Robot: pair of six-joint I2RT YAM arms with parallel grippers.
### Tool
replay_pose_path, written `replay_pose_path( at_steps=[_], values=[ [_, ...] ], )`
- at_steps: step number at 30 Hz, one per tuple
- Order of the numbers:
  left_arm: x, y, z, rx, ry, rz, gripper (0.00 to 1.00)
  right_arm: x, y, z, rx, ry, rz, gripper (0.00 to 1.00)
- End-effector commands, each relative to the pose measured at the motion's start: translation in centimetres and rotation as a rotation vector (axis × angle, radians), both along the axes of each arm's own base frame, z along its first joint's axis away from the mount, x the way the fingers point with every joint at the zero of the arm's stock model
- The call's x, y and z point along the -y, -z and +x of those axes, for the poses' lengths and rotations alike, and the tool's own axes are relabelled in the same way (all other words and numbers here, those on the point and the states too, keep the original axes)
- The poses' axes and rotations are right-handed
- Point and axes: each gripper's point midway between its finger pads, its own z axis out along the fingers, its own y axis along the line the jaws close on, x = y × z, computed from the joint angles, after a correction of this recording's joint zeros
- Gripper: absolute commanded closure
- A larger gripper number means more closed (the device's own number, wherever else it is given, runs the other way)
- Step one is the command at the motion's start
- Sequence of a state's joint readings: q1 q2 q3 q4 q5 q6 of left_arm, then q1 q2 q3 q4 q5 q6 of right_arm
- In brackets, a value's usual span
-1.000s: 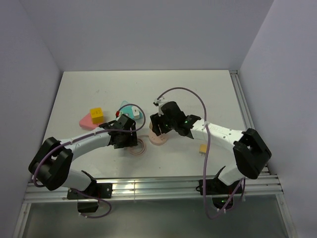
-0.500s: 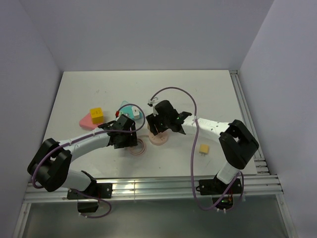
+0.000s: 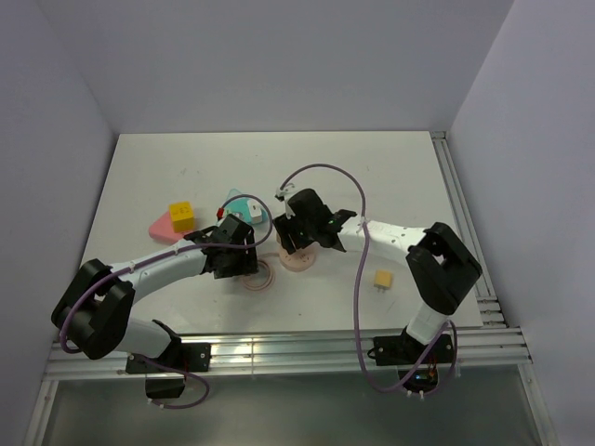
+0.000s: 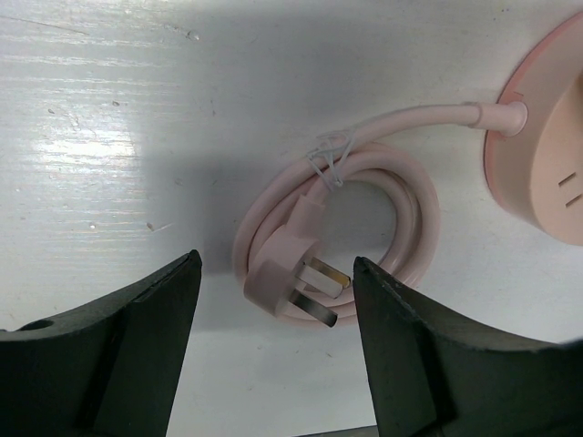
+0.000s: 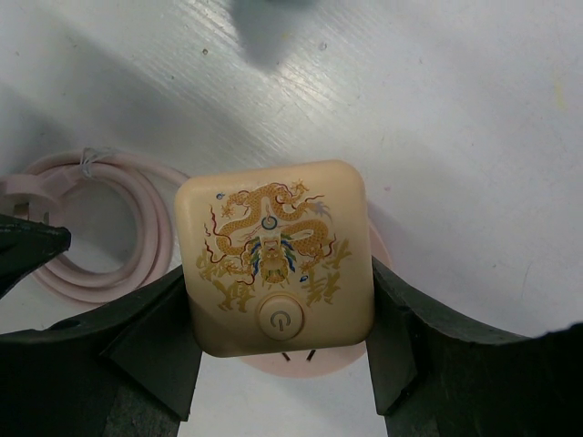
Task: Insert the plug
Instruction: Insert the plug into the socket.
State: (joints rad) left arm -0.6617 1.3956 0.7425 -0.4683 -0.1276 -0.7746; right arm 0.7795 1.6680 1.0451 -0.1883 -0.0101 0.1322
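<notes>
The plug (image 5: pixel 273 259) is a cream square block with a gold dragon print and a power button. My right gripper (image 5: pixel 282 323) is shut on its two sides, holding it right over the round pink socket (image 5: pixel 379 259), whose rim shows beneath it. From above, the right gripper (image 3: pixel 299 237) covers part of the socket (image 3: pixel 299 263). My left gripper (image 4: pixel 276 266) is open and hovers over the socket's own coiled pink cord (image 4: pixel 414 196) and its pronged end (image 4: pixel 284 284), touching neither. The left gripper (image 3: pixel 237 260) sits just left of the socket.
A yellow cube (image 3: pixel 180 216) rests on a pink wedge (image 3: pixel 160 229) at the left. A teal shape (image 3: pixel 245 205) lies behind the left gripper. A small yellow block (image 3: pixel 382 278) sits near the right forearm. A metal rail (image 3: pixel 456 200) runs along the table's right edge.
The right arm has folded its elbow inward and its gripper has shifted slightly left with the plug over the socket. The left arm has not moved.
</notes>
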Motion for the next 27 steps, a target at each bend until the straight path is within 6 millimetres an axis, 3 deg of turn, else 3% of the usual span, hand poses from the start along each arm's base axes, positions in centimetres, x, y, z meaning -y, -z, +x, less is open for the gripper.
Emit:
replay_pose_path(
  at_steps=[1, 6, 16, 27],
  values=[
    [0.6, -0.8, 0.6, 0.030, 0.012, -0.029, 0.27, -0.7, -0.8, 1.2, 0.050, 0.003, -0.030, 0.99],
    [0.6, -0.9, 0.7, 0.032, 0.011, -0.031, 0.27, -0.9, -0.7, 0.9, 0.055, 0.006, -0.068, 0.99],
    [0.8, -1.6, 0.5, 0.041, 0.013, -0.056, 0.27, 0.2, 1.7, -0.6, 0.036, 0.036, -0.088, 1.00],
    [1.4, -5.1, 0.7, 0.087, 0.012, -0.125, 0.23, 0.6, 3.4, -1.6, 0.022, 0.035, -0.118, 1.00]
  ],
)
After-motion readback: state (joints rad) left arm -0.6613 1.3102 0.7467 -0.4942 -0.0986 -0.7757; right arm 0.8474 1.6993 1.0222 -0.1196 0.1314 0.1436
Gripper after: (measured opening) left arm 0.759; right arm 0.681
